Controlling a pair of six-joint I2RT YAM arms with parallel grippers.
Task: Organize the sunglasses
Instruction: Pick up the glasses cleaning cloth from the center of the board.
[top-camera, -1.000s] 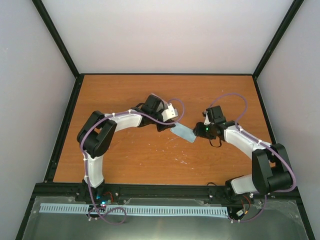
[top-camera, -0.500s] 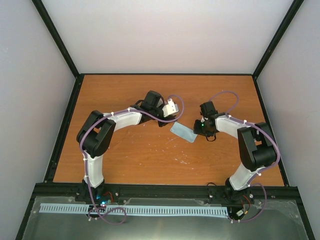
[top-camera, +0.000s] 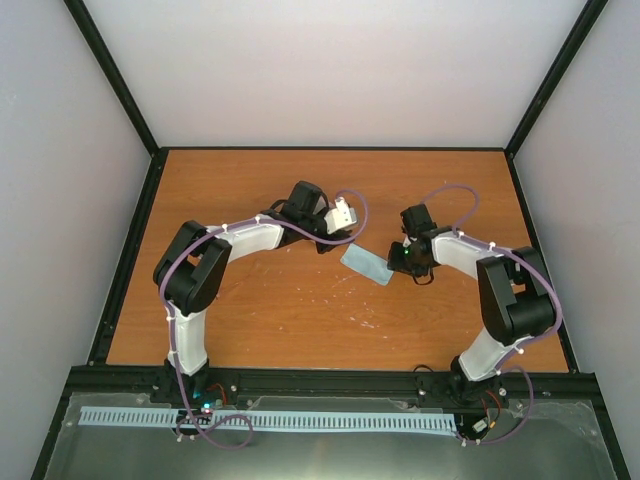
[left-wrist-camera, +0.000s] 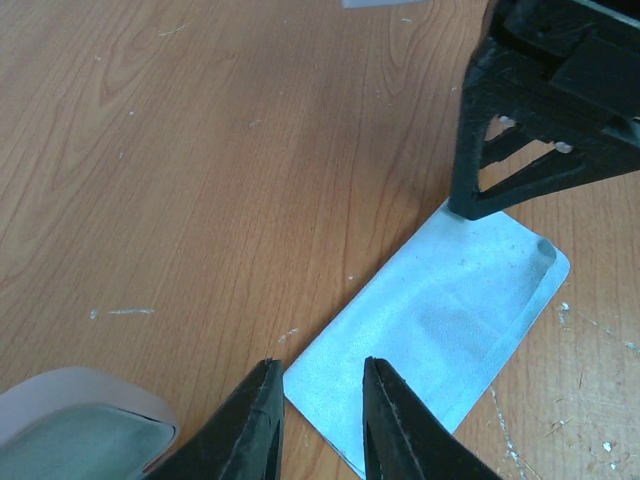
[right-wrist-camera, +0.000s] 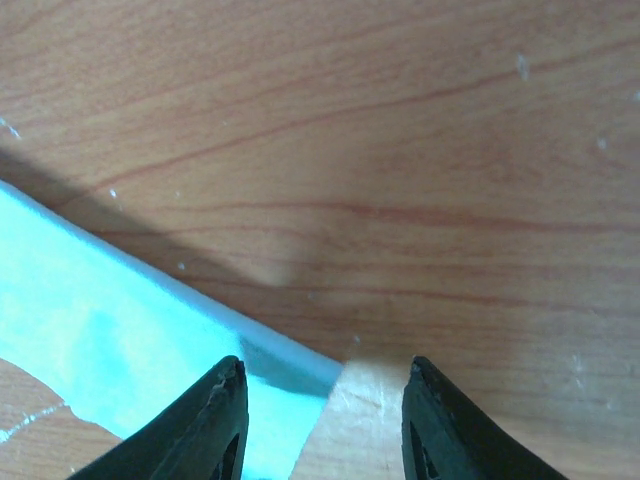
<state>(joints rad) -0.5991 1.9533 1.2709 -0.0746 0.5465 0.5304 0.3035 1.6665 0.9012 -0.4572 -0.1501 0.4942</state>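
Note:
A flat light blue pouch (top-camera: 366, 264) lies on the wooden table between the two arms. It also shows in the left wrist view (left-wrist-camera: 440, 320) and the right wrist view (right-wrist-camera: 100, 330). My left gripper (top-camera: 337, 247) is open by a narrow gap and empty, and its fingertips straddle the pouch's near corner (left-wrist-camera: 318, 400). My right gripper (top-camera: 397, 260) is open and empty at the pouch's other end, with a pouch corner between its fingers (right-wrist-camera: 325, 400). It appears as a black frame in the left wrist view (left-wrist-camera: 540, 110). No sunglasses show plainly.
A pale rounded object with a grey inside (left-wrist-camera: 80, 425) lies at the bottom left edge of the left wrist view; I cannot tell what it is. A black frame (top-camera: 130, 250) borders the table. Bare wood (top-camera: 300, 320) lies around the pouch.
My left gripper has drawn back a little from the pouch's left end. My right arm's elbow has swung up and inward while its gripper stayed at the pouch's right end.

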